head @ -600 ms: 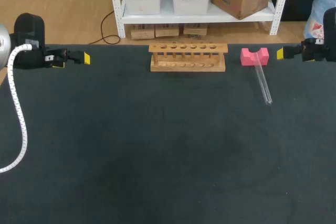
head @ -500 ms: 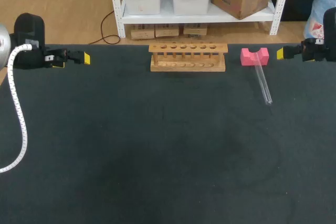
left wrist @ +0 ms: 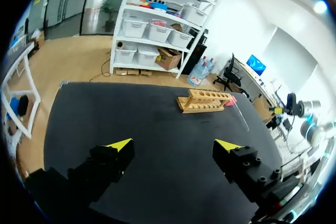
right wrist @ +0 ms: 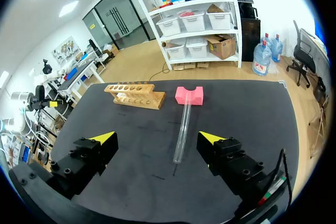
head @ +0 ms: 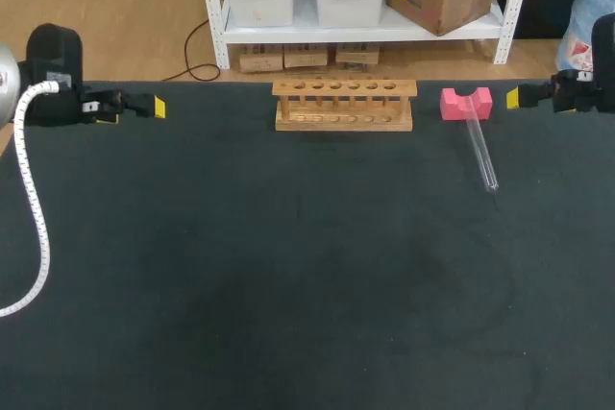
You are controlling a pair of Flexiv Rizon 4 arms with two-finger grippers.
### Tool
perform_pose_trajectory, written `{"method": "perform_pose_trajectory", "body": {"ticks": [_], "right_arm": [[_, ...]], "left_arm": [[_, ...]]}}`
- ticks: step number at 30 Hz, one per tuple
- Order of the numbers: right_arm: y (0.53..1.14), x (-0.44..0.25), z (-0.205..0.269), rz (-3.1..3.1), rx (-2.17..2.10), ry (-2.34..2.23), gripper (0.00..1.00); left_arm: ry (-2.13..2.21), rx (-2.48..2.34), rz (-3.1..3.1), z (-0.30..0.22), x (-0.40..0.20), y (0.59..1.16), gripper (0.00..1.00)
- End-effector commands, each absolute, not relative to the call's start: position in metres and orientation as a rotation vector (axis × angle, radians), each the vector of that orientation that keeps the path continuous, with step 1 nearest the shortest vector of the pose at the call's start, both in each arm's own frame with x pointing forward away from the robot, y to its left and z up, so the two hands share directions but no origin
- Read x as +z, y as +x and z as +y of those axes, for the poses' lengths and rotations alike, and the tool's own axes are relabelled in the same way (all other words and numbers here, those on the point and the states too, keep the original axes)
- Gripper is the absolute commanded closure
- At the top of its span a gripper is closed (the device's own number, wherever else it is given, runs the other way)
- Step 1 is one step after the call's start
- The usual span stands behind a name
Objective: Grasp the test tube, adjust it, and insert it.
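Black mat covers the table [head: 288,266] edge to edge. At approx. 12 o'clock on it, near the far edge, stands the wooden rack [head: 344,105], its row of holes facing up. Just right of it, approx. 1 o'clock, sits a pink block [head: 466,103] w/ a notch in its top. The tube [head: 481,154] is clear glass and leans, one end propped in the block's notch, the rest running toward the near side and slanting a bit to the right; its other end rests on the mat.

Left gripper [head: 154,107] hangs at approx. 10 o'clock, by the far left corner, well apart from the rack. From its wrist cam the fingers [left wrist: 119,146] are spread wide, released, w/ bare mat between them; rack, block and tube are far ahead, toward 1 o'clock.

Right gripper [head: 514,97] is at approx. 2 o'clock, near the block's right side but not touching it. Its fingers [right wrist: 211,138] are also wide apart, released; seen from the wrist cam, the tube lies ahead at 12 o'clock, between the finger lines, w/ the block beyond it and the rack off toward 11.
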State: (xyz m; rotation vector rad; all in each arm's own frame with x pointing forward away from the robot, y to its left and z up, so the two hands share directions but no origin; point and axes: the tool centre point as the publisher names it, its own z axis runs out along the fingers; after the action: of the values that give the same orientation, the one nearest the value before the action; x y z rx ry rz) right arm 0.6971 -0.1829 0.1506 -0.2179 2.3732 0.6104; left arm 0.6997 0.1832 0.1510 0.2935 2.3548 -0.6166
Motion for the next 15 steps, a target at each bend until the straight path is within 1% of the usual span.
{"method": "perform_pose_trajectory", "body": {"ticks": [1, 7, 15], "right_arm": [[0.697, 0.150, -0.183, 2.373, 0.607, -0.218, 0.00], [0.697, 0.150, -0.183, 2.373, 0.607, -0.218, 0.00], [0.697, 0.150, -0.183, 2.373, 0.607, -0.218, 0.00]], "left_arm": [[0.393, -0.631, 2.297, 0.183, 0.158, 0.706, 0.00], [0.707, -0.711, 2.090, 0.185, 0.166, 0.705, 0.00], [0.997, -0.712, 1.879, 0.180, 0.161, 0.726, 0.00]]}}
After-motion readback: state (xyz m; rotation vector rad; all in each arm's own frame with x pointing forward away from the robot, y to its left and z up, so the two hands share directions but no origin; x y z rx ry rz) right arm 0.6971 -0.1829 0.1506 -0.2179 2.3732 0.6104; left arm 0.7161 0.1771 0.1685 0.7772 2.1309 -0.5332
